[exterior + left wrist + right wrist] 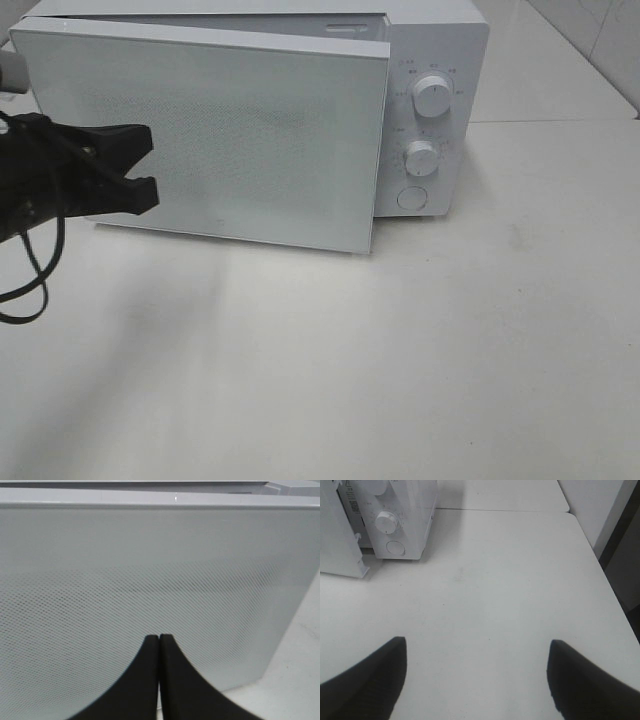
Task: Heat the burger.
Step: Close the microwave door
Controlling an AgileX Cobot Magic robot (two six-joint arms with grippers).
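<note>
The burger is out of view. A white microwave stands at the back of the table, and its perforated door is swung almost closed, with its right edge still off the body. My left gripper hovers in front of the door's left part. In the left wrist view the left gripper is shut, its black fingertips touching with nothing between them, close to the door. My right gripper is open and empty over bare table, off to the right of the microwave.
The microwave's panel carries two knobs and a round button. A black cable loops below the left arm. The white table stretches in front, and its right edge drops off.
</note>
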